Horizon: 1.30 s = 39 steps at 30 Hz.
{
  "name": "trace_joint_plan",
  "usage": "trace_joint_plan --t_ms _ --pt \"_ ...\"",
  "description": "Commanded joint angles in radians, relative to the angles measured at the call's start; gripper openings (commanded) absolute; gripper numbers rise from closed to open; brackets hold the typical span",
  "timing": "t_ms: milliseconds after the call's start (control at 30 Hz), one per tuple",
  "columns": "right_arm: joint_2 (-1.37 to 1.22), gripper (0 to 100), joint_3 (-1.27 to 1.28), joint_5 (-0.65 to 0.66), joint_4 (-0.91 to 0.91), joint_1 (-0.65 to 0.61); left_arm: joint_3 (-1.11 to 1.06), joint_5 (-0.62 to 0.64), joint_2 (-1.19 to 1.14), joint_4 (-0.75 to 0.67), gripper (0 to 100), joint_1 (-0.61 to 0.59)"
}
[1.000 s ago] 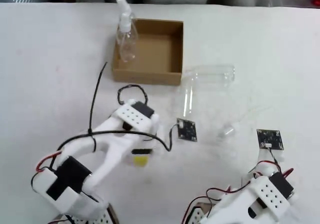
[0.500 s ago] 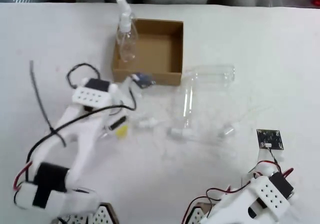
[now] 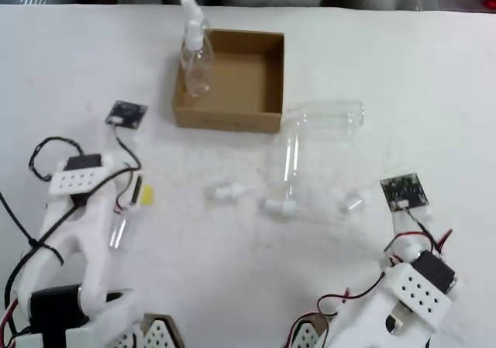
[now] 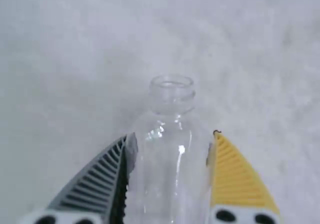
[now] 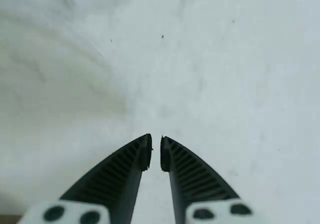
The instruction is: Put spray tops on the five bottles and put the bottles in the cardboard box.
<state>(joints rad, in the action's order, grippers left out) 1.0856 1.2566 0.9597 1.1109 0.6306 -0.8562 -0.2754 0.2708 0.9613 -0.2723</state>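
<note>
The cardboard box (image 3: 263,80) sits on the table (image 3: 434,69) toward its far edge, a little left of the middle, open side up. Two bottles with their spray tops on (image 3: 194,49) stand upright in the box's far left corner.

Two clear uncapped bottles lie on their sides just right of the box. One (image 3: 329,117) runs parallel to the far edge. The other (image 3: 291,158) points toward the near edge, and their ends look to meet near the box's near right corner.

A third open bottle (image 4: 171,109) is clamped across its body in the left gripper (image 4: 170,141), near the table's left edge. The grey and yellow fingers press its sides below the shoulder, and the threaded neck is free.

Three loose spray tops lie mid-table, at (image 3: 225,191), (image 3: 279,206) and (image 3: 353,204).

The right gripper (image 5: 155,153) hangs over bare table near the near right corner, its fingers almost together on nothing.

These bottles look empty, thin-walled and very light. They are probably slick, ready to roll, and likely to dent under a hard squeeze. A moderate grip on the body below the shoulder seems best, leaving the neck clear. The tops are small and are best pinched at the head.
</note>
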Motion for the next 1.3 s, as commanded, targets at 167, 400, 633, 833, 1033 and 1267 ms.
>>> trace_joint_plan --t_ms 167,400,633,833,1033,1267 --pt "0.012 1.7 -0.158 -0.029 0.016 -0.386 -0.068 0.02 0.053 -0.112 12 -0.154" --pt "0.002 2.1 -0.284 -0.531 0.01 -0.702 -0.071 0.02 0.053 -0.118 12 -0.16" --pt "-0.001 2.1 -0.347 -0.54 0.012 -1.03 -0.074 0.015 0.053 -0.115 12 -0.157" --pt "-0.162 2.2 -0.433 -0.368 0.016 -1.171 -0.083 0.011 0.054 -0.12 12 -0.156" --pt "-0.532 2.2 -0.657 -0.169 0.067 -1.19 -0.081 0.011 0.054 -0.12 12 -0.156" --pt "-0.822 2.2 -0.884 0.14 0.286 -1.297 -0.081 -0.032 0.056 -0.12 12 -0.14"
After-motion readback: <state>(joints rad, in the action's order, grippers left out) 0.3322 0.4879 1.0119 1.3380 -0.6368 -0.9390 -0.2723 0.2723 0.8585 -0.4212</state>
